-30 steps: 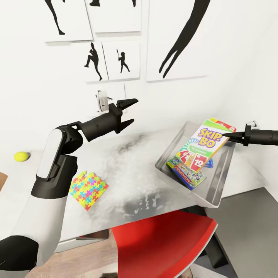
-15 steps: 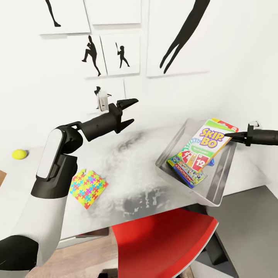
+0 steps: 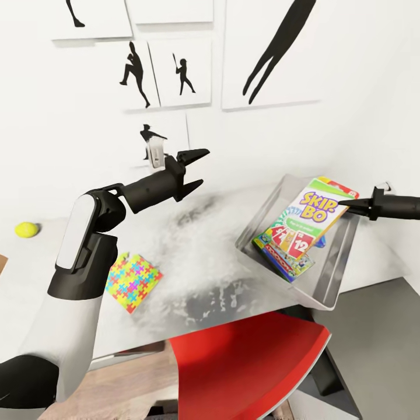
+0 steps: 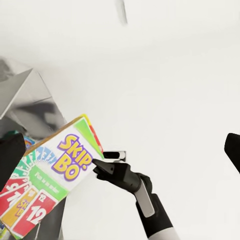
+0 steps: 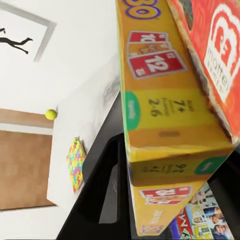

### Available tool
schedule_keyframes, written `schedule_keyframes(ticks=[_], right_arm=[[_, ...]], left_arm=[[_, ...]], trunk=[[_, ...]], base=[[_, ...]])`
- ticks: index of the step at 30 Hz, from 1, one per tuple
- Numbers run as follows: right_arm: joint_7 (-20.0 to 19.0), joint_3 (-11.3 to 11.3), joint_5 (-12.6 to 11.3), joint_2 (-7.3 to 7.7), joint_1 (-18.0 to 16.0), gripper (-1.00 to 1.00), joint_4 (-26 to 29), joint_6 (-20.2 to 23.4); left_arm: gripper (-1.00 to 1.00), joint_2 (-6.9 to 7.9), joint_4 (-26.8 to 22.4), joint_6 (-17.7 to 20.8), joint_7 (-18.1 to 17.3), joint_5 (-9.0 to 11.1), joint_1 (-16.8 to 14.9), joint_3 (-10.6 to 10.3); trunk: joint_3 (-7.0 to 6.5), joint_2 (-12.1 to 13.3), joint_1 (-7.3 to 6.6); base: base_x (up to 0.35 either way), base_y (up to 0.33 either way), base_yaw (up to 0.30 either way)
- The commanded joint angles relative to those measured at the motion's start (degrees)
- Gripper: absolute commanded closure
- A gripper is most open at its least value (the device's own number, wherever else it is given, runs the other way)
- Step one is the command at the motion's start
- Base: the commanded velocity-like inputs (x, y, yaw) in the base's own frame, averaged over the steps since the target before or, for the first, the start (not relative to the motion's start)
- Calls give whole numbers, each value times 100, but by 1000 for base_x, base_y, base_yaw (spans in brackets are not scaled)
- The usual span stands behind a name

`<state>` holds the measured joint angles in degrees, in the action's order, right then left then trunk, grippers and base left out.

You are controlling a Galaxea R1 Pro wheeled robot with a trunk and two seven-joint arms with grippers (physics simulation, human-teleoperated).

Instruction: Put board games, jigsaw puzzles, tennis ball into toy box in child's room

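Right tool (image 3: 343, 205) pinches the top edge of the Skip-Bo board game (image 3: 303, 223), tilted inside the toy box (image 3: 335, 274) at the surface's (image 3: 221, 268) right end. Left tool (image 3: 195, 170) gapes empty. Jigsaw puzzle (image 3: 133, 281) and tennis ball (image 3: 25, 230) lie at its left end.

My table (image 3: 221, 274), pale grey top with blotchy dark reflections, runs across the middle of the head view, with a lower dark grey wing (image 3: 373, 338) at lower right. Directly on it: tennis ball (image 3: 25, 230) at far left edge, one multicoloured jigsaw puzzle (image 3: 133, 282) lower left, partly behind my left arm, and the light grey toy box (image 3: 332, 274) at centre right, near the front edge. In my right wrist view the ball (image 5: 50, 114) and the puzzle (image 5: 76, 164) sit well apart on the same pale top.
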<state>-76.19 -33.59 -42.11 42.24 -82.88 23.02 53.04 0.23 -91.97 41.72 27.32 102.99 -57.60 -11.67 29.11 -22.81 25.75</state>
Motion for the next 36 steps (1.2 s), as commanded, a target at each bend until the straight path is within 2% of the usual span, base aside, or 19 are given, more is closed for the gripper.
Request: schedule_keyframes(ticks=[1, 10, 23, 36], right_arm=[[-69, -34, -19, 5, -10, 100, -4, 28], [-253, -34, -17, 6, -9, 100, -6, 28], [-280, -18, -29, 85, -9, 100, 29, -7], [-284, 21, -33, 100, -20, 100, 35, -16]], left_arm=[[-100, 1, -5, -6, 72, 64, -6, -2], [-100, -48, -13, -6, 227, 71, -6, -2], [-100, -65, -14, -6, 254, 72, -6, -2], [-100, -67, -14, -6, 256, 72, -10, -2]], trunk=[[19, -11, 3], [103, -11, 3], [151, -11, 3], [239, -11, 3]], base=[[0, 0, 0], [0, 0, 0], [0, 0, 0], [0, 0, 0]])
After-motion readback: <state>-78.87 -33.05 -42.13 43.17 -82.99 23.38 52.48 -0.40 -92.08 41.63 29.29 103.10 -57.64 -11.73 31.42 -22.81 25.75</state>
